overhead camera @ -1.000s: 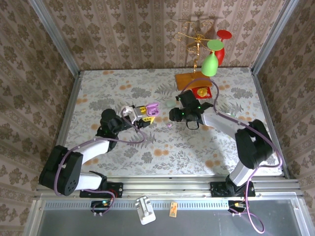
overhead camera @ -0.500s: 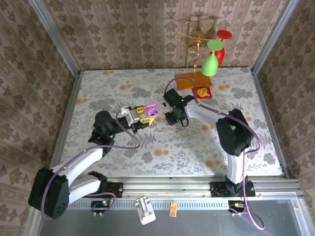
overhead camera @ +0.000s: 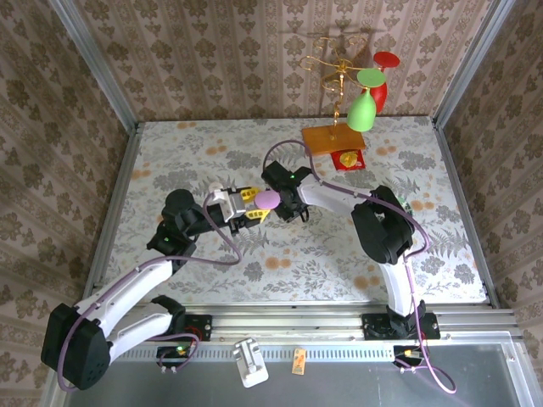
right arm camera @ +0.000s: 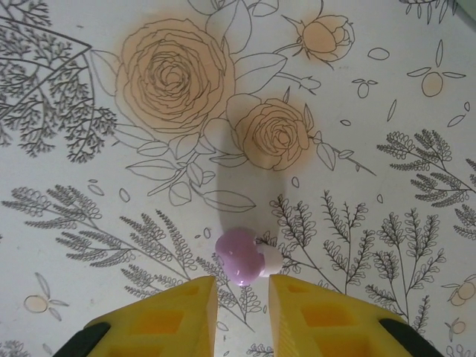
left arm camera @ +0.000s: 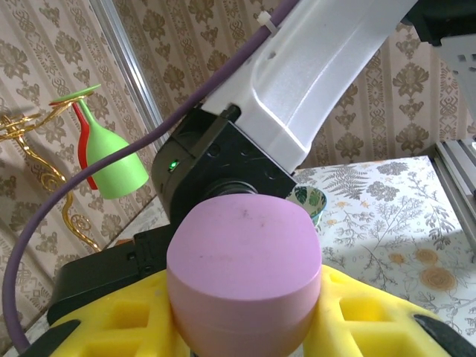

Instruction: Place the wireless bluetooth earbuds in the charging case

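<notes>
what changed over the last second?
Right gripper swung left toward the lilac case, jaws narrowing, and now hangs over a lilac earbud. Left gripper nudged the case slightly rightward, keeping hold of it. Green glass unchanged.

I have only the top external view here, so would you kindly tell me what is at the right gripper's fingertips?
Observer: The right wrist view shows a lilac earbud with a whitish tip, right at the mouth of the right gripper, with the floral tablecloth behind it.
Operator: Thank you. Is it gripped?
Observer: I cannot tell. The yellow fingers stand slightly apart, and cloth is visible between them.
Operator: And is the held case open?
Observer: The left wrist view shows the lilac case clamped in the left gripper as a smooth shell with a low seam. No opening faces that camera.
</notes>
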Controlling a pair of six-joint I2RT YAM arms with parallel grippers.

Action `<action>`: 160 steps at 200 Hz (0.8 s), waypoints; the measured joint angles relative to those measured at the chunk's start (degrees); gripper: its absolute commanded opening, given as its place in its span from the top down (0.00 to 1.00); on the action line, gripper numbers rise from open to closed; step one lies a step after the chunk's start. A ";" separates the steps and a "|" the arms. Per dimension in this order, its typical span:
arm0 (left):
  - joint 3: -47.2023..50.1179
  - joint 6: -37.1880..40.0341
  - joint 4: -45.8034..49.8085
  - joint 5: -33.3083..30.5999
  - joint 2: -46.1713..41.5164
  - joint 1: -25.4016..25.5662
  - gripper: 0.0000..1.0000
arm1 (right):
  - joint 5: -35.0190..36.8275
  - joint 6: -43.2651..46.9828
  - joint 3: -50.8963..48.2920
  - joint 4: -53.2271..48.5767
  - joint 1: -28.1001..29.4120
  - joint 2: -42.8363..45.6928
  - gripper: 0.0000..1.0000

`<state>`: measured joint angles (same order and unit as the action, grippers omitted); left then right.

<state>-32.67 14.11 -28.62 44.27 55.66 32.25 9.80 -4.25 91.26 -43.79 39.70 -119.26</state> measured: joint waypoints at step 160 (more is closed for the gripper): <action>0.31 -3.93 -3.87 -2.34 3.65 -3.02 0.77 | -0.83 -1.62 -14.01 6.88 -2.49 13.16 0.57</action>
<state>-32.36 10.17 -32.49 41.93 59.31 29.23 8.97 -5.87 77.25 -36.91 37.21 -106.10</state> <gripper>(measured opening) 0.351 0.375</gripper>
